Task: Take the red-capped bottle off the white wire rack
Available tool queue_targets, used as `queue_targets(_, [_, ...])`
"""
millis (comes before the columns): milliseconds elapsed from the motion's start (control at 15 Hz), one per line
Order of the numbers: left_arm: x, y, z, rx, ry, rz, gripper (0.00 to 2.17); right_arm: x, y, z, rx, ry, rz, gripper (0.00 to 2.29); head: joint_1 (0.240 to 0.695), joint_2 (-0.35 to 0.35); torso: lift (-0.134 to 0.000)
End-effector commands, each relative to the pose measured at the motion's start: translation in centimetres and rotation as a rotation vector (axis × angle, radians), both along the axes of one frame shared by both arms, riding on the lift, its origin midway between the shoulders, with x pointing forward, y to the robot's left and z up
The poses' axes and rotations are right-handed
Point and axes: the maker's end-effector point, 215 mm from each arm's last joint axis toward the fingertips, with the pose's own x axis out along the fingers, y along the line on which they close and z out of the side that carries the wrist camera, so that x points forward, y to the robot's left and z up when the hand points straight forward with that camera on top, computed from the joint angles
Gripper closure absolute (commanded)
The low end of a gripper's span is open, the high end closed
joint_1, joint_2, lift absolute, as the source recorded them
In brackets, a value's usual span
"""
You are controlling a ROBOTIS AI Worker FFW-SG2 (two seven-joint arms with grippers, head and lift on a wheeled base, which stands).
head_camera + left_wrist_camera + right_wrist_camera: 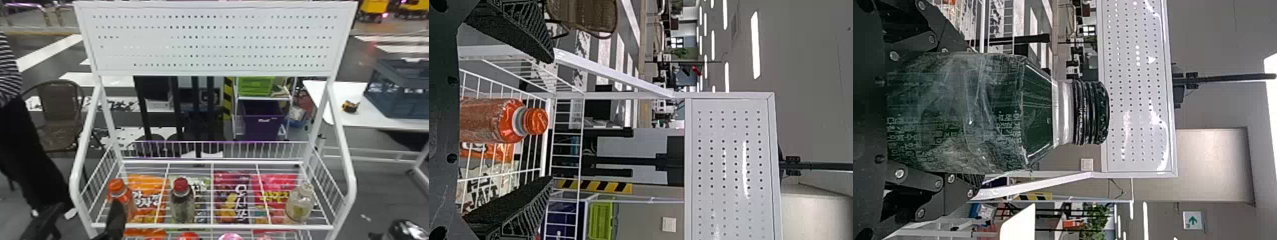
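The red-capped bottle [182, 204] stands on the rack's upper wire shelf [212, 226], left of the middle, dark at the neck and clear below. My left gripper [83, 220] is open at the rack's front left corner. In its wrist view, the left gripper [550, 119] has its fingers wide apart, with an orange-capped bottle [486, 120] beyond them. At the bottom right edge is my right gripper [374, 236], outside the rack. Seen from its own wrist, the right gripper [973, 117] is shut on a dark green bottle [1038, 112], whose body hides the fingertips.
Left of the red cap stands the orange-capped bottle [117, 191]; a clear bottle [299, 206] is at the shelf's right end. Snack bags [231, 199] lie beneath the wires. White side rails [346, 159] and a perforated back panel [210, 41] frame the rack.
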Motion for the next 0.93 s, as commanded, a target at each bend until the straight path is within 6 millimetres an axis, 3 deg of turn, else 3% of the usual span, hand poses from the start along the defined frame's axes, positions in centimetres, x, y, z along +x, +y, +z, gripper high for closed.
queue_targets(0, [-0.1,0.1,-0.1,0.001,0.002,0.001,0.05,0.0,0.0,0.2,0.0,-0.005,0.0,1.19,0.499,0.0,0.0])
queue_targets(600, [-0.1,0.2,-0.8,0.007,0.014,0.008,0.05,-0.4,-0.2,0.2,0.004,-0.002,-0.004,1.19,0.499,0.0,0.0])
queue_targets(867, [-1.2,-4.3,-3.8,-0.03,-0.043,-0.012,0.08,-0.2,0.0,0.3,0.006,-0.003,0.0,1.19,0.499,0.0,0.0])
